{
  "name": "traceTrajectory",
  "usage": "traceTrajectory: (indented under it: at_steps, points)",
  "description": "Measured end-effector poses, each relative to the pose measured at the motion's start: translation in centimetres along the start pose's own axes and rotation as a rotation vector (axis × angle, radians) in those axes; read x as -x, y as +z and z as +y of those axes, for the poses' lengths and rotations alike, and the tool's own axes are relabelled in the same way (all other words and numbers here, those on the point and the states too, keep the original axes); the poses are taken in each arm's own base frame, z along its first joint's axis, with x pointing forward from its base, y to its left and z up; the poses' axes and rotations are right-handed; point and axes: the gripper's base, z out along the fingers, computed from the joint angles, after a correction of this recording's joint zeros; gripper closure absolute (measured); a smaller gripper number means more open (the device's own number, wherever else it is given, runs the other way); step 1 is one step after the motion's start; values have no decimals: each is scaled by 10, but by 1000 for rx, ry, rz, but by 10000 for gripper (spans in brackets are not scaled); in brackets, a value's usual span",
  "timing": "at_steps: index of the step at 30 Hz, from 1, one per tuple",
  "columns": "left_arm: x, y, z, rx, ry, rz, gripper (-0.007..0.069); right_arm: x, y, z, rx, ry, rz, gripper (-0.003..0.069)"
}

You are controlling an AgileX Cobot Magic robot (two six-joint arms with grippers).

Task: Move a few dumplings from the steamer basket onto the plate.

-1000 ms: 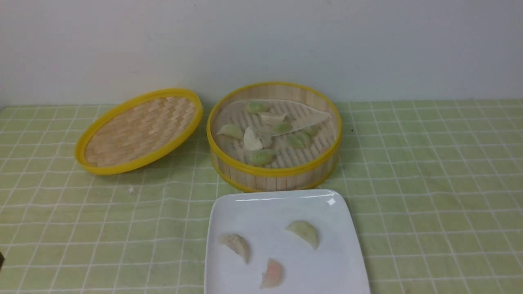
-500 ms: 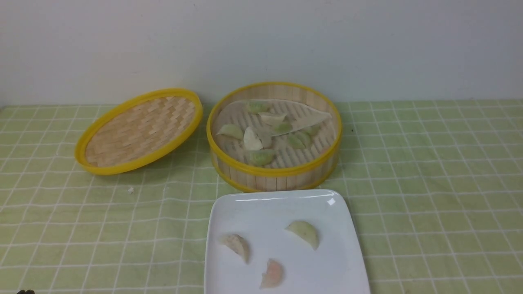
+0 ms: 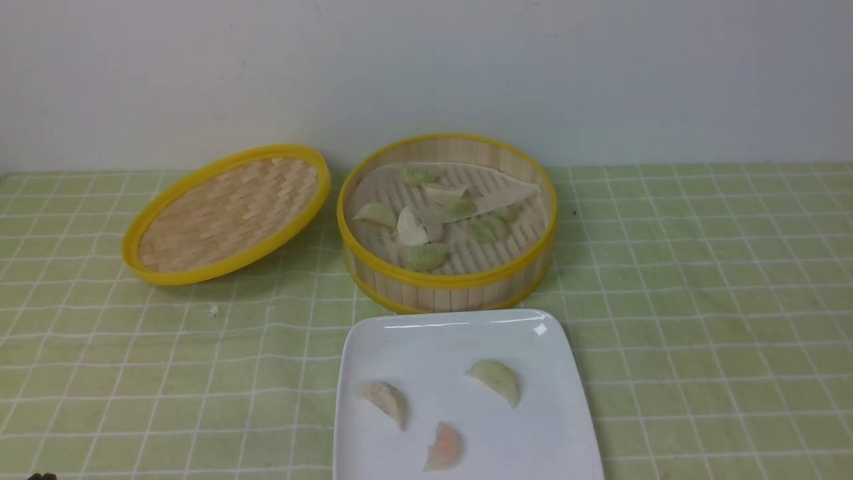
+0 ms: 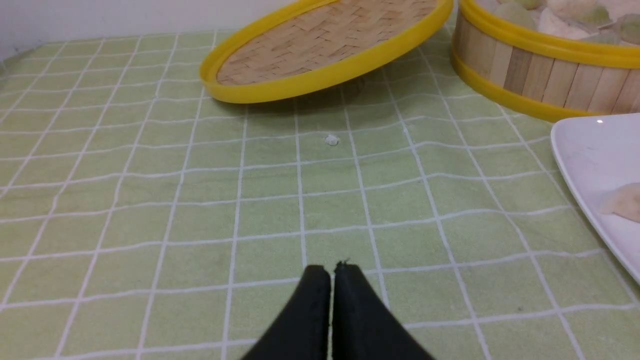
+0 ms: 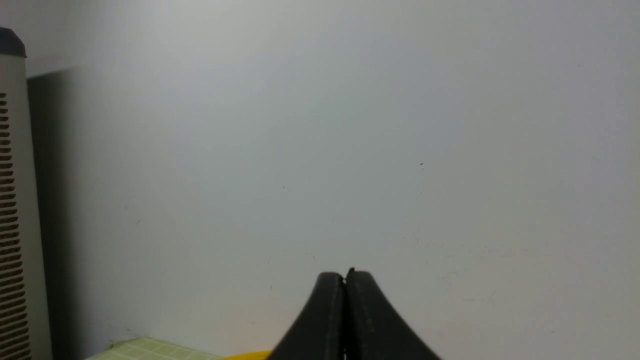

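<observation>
Nearest to me, the left gripper (image 4: 331, 272) hangs low over the green checked tablecloth (image 3: 700, 300), its black fingers pressed together with nothing between them; a second ago a dark sliver of it showed at the left edge of the front view, and it has since slid down into the bottom-left corner, so I judge that arm to be pulling back toward rest. To the right of it sits the plate (image 3: 400, 333), and three dumplings lie on it, apart from one another: an off-white one (image 3: 385, 400) on the left, a pale green one (image 3: 496, 380) on the right, and a pinkish-orange one (image 3: 444, 447) closest to me. None of them has moved in the last second. Behind the plate, almost touching its far rim, stands the steamer basket (image 3: 446, 283), with several green and white dumplings (image 3: 426, 257) left on its liner sheet. To the left of the basket the woven lid (image 3: 226, 213) is tilted, one edge propped up near the basket. The right gripper (image 5: 345, 280) is also closed and empty, raised and facing the bare wall (image 5: 350, 125), well away from the food. With a few dumplings plated and both arms withdrawn, the job looks finished to me.
</observation>
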Motion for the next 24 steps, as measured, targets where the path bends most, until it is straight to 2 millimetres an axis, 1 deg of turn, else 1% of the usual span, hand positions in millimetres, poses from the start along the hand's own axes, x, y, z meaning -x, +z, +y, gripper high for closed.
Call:
traceTrajectory:
  at_steps: [10,15,24]
  points:
    - [0,0,0,0,0,0,631,0,0,0,0,4,0,673]
    - [0,0,0,0,0,0,631,-1,0,3,27,32,15,673]
    - [0,0,0,0,0,0,631,-5,0,5,57,25,48,673]
